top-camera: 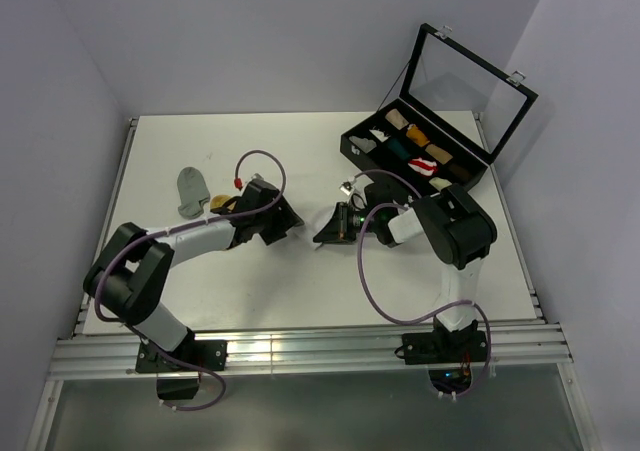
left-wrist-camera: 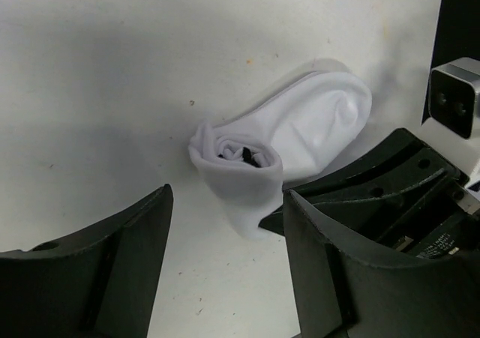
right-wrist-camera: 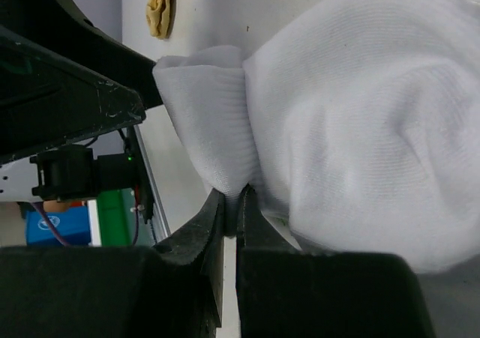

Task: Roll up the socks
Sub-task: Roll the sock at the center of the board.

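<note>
The white sock (left-wrist-camera: pixel 307 124) lies partly rolled on the table, and black shows inside the roll's open end (left-wrist-camera: pixel 241 157). My left gripper (left-wrist-camera: pixel 227 203) is open, with the roll's lower end just between its fingertips. My right gripper (right-wrist-camera: pixel 231 199) is shut on a fold of the white sock (right-wrist-camera: pixel 360 121). In the top view the two grippers, left (top-camera: pixel 290 221) and right (top-camera: pixel 322 229), meet at mid-table and hide that sock. The grey sock (top-camera: pixel 190 191) lies flat at the left. The mustard-yellow sock (top-camera: pixel 220 203) lies crumpled beside the left arm.
A black compartmented case (top-camera: pixel 352 147) holding small fabric rolls stands at the back right, its glass lid (top-camera: pixel 470 71) raised. The right gripper's black body (left-wrist-camera: pixel 390 180) fills the right side of the left wrist view. Rails run along the table's edges.
</note>
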`<state>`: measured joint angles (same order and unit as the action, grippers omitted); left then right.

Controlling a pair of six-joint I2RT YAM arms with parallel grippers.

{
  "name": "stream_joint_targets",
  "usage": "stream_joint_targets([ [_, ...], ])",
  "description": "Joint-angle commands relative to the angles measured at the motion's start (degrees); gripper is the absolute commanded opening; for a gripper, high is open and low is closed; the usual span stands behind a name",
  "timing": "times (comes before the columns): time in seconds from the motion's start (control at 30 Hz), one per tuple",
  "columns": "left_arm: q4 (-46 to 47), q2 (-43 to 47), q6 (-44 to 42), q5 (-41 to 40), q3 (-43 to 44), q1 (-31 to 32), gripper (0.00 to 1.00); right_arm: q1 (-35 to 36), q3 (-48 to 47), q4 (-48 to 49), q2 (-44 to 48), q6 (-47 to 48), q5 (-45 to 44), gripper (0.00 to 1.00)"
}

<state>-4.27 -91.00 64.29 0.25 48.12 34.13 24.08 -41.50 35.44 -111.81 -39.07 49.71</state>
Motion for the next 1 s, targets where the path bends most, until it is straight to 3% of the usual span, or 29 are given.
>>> stream_joint_targets([
  [0.0, 5.94, -0.93, -2.24, 1.94, 0.13, 0.59, 0.65, -0.69, 2.56, -9.43, -4.73, 0.05, -3.31, 0.00],
  [0.3, 4.63, -5.15, -3.82, 2.91, 1.19, 0.59, 0.61, -1.84, 1.68, -10.04, -7.02, -0.66, -3.57, 0.00],
  [0.6, 0.32, -10.42, -5.49, 2.91, 3.56, 0.67, 0.44, -2.19, 0.72, -12.32, -7.46, 0.22, -4.80, 0.00],
  [0.77, -3.89, -13.06, -6.63, 1.16, 5.76, 1.03, 0.31, -2.19, 0.19, -15.13, -5.79, 2.77, -8.04, 0.00],
  [0.83, -5.30, -14.02, -6.99, 0.63, 6.81, 1.38, 0.26, -2.10, 0.62, -15.84, -3.34, 4.78, -9.45, 0.10],
  [0.87, -6.79, -14.29, -7.42, 0.11, 7.16, 1.64, 0.25, -2.10, 1.41, -15.84, -0.80, 5.40, -11.29, 0.20],
  [0.97, -9.08, -14.99, -8.04, 0.01, 8.83, 2.17, 0.25, -1.75, 2.38, -17.07, 3.95, 8.82, -15.25, 0.33],
])
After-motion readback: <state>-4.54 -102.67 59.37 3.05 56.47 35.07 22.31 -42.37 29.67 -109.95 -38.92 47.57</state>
